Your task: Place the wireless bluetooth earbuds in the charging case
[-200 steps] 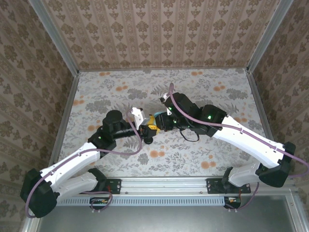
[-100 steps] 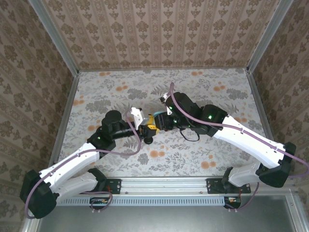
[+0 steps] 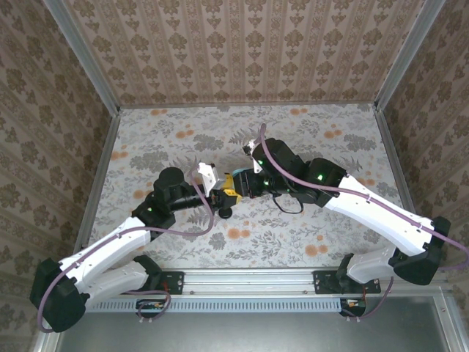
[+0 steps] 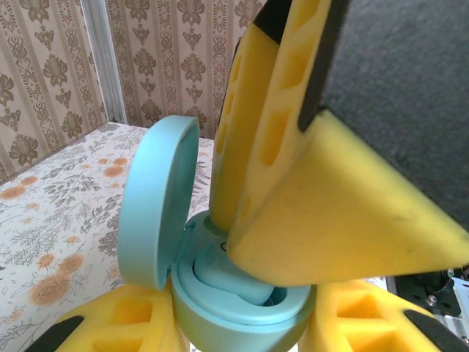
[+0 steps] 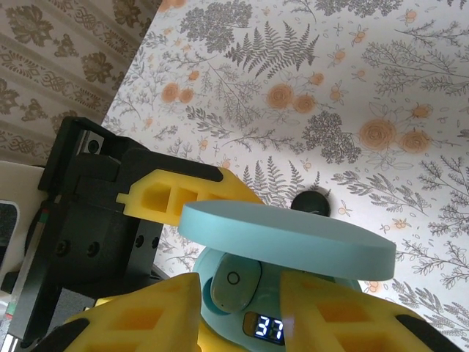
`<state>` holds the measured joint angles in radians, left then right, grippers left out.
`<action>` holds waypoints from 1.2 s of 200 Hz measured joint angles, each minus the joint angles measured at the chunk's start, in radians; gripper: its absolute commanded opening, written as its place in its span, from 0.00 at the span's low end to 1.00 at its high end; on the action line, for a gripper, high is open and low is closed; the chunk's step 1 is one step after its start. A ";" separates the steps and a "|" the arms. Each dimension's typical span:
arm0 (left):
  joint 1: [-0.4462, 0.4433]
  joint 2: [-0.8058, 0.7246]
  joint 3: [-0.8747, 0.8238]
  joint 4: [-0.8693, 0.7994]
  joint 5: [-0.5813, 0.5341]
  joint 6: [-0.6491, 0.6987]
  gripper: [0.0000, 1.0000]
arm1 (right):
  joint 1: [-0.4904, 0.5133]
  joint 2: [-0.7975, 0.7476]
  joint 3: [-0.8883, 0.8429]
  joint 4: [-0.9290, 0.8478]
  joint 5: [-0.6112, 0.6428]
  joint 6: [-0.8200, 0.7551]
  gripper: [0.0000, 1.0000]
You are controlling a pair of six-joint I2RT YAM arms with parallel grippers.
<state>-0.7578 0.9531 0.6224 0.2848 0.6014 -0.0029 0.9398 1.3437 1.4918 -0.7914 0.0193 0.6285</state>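
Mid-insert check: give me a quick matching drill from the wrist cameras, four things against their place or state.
Things:
1. case lid
2. turquoise earbud
3. case display
4. small black item

Place or state:
A. lying on the table
B. swung open
C. reads 37
D. sitting inside the charging case

Pairs: 1-B, 2-D, 3-C, 4-A

Open lid (image 5: pixel 286 238) and right tool (image 5: pixel 242 315) crowd the charging case (image 5: pixel 267 328) mouth.
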 measured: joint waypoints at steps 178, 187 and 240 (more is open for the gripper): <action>0.013 -0.019 -0.056 0.007 -0.031 -0.020 0.06 | -0.376 -0.142 -0.162 -0.050 -0.042 -0.055 0.38; 0.013 -0.022 -0.064 0.007 -0.032 -0.023 0.06 | -0.397 -0.114 -0.183 -0.045 -0.060 -0.060 0.38; 0.013 -0.061 -0.093 0.002 -0.055 -0.028 0.06 | -0.494 0.107 -0.297 0.041 -0.170 -0.068 0.36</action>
<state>-0.7444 0.8917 0.5297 0.2867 0.5468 -0.0307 0.4461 1.4509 1.1950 -0.7506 -0.1505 0.5610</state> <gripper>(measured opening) 0.337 0.361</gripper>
